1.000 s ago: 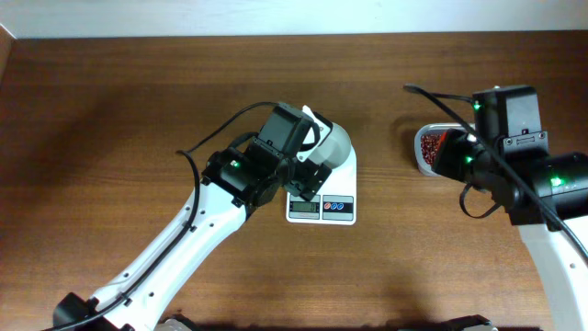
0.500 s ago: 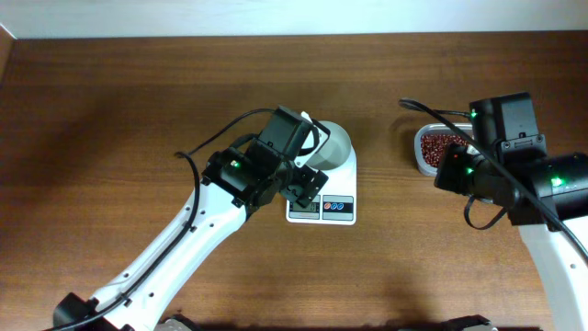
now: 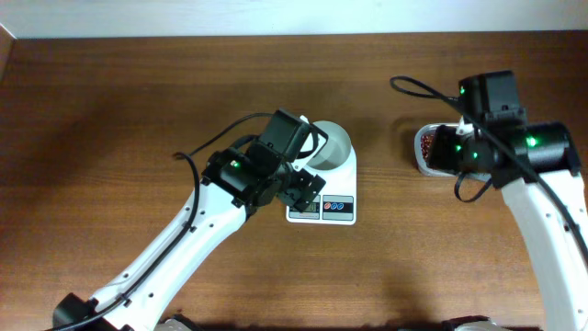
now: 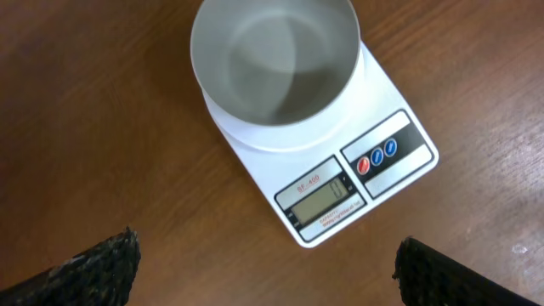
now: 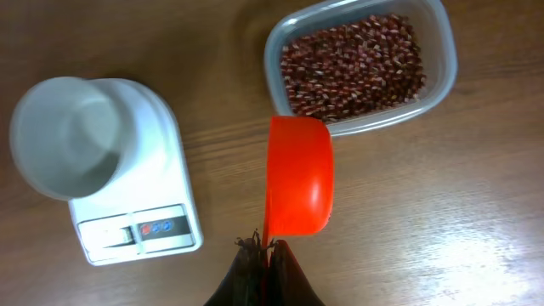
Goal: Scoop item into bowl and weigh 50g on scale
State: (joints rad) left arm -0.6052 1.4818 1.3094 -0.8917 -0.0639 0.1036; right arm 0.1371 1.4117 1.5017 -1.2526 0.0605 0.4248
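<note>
— What do we have at the left?

— Our left gripper (image 4: 263, 268) hangs over the tabletop (image 4: 102, 127) at the front edge of the scale (image 4: 321, 197). Its jaws stand wide apart, one dark finger (image 4: 89, 268) on each side, with nothing between them.

— And on the scale itself?

— We see the white bowl (image 4: 327, 81) sitting on the back part of the scale. The grey display and the three round buttons show in front of it.

— Where are the beans (image 5: 353, 64)?

— To the right of the scale, well apart from it, we find them lying in a clear plastic tub (image 5: 444, 72) on the tabletop.

— And our right side?

— Our right gripper (image 5: 263, 255) is pinched tight on the handle of an orange scoop (image 5: 297, 178). From the right wrist view, the scoop is between the scale and the tub, with its cup just at the tub's near rim. We cannot tell whether they touch.
</note>
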